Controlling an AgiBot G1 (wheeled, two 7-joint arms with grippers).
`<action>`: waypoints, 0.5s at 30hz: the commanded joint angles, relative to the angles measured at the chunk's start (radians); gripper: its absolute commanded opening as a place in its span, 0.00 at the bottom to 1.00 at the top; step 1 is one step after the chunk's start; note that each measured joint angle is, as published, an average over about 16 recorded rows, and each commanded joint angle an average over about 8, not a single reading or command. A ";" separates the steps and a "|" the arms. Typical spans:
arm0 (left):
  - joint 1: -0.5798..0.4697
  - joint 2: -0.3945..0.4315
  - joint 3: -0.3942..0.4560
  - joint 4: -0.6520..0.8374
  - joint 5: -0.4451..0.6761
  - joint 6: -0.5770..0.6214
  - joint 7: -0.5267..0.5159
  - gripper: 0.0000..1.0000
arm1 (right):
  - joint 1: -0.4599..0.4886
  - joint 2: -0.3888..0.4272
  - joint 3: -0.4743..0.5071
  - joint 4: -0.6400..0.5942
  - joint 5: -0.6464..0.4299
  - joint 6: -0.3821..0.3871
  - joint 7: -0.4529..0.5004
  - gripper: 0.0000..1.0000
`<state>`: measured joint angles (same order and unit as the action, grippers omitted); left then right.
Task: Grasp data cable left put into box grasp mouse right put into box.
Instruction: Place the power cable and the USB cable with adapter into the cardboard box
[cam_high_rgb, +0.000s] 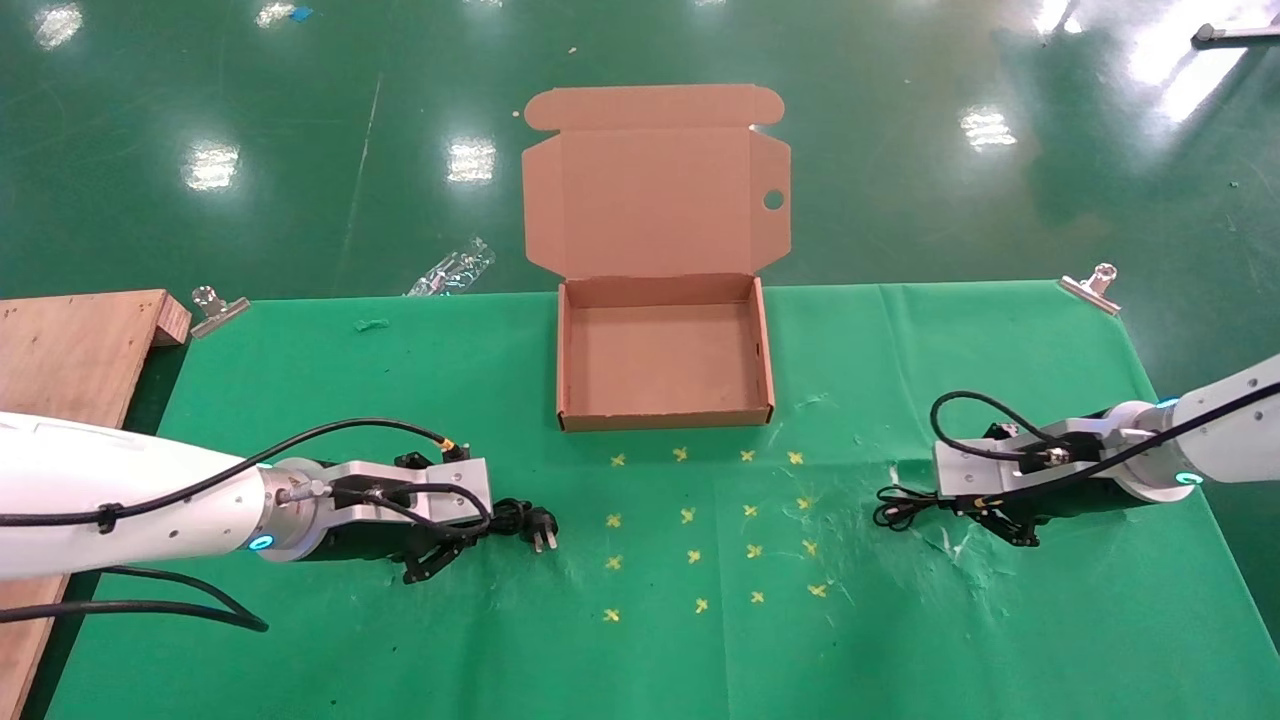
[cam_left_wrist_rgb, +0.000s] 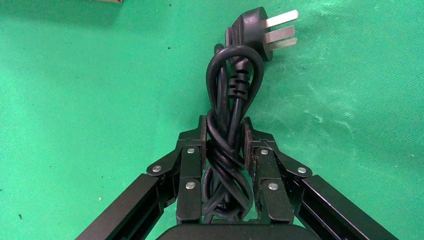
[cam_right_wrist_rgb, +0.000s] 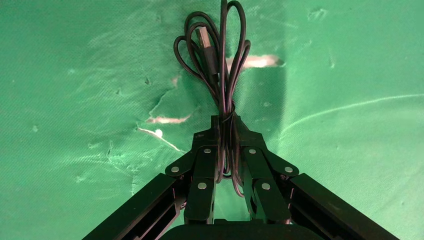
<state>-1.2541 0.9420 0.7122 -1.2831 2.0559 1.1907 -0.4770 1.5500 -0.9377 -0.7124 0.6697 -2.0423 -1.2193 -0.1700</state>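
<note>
My left end effector (cam_left_wrist_rgb: 225, 142) squeezes the thick, twisty black power cord (cam_left_wrist_rgb: 231, 100); its shiny prongs poke out past the tips. My right end effector (cam_right_wrist_rgb: 227, 132) pinches the mouse's thin looped cord (cam_right_wrist_rgb: 215, 55). The brown cardboard box (cam_high_rgb: 665, 412) sits open between them, farther out on the desk.

Right gripper (cam_right_wrist_rgb: 227, 132) jaws tight around thin black looped cord (cam_right_wrist_rgb: 220, 65), over green cloth (cam_right_wrist_rgb: 80, 100).

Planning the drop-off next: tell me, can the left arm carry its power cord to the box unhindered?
Probably yes. The left gripper is shut on the power cord, and only bare green cloth lies between it and the open, empty box.
</note>
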 joint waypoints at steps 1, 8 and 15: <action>0.002 -0.001 0.000 -0.001 0.000 -0.002 -0.001 0.00 | 0.013 0.012 0.002 0.003 -0.005 0.003 0.003 0.00; -0.106 -0.003 -0.045 -0.012 -0.111 0.061 0.030 0.00 | 0.097 0.065 0.007 0.132 -0.071 0.001 0.087 0.00; -0.195 0.170 -0.045 0.089 -0.096 -0.033 0.048 0.00 | 0.118 0.073 0.018 0.261 -0.097 0.015 0.163 0.00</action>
<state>-1.4390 1.1280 0.6885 -1.1624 2.0013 1.1333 -0.4366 1.6707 -0.8644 -0.6978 0.9379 -2.1395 -1.2190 -0.0088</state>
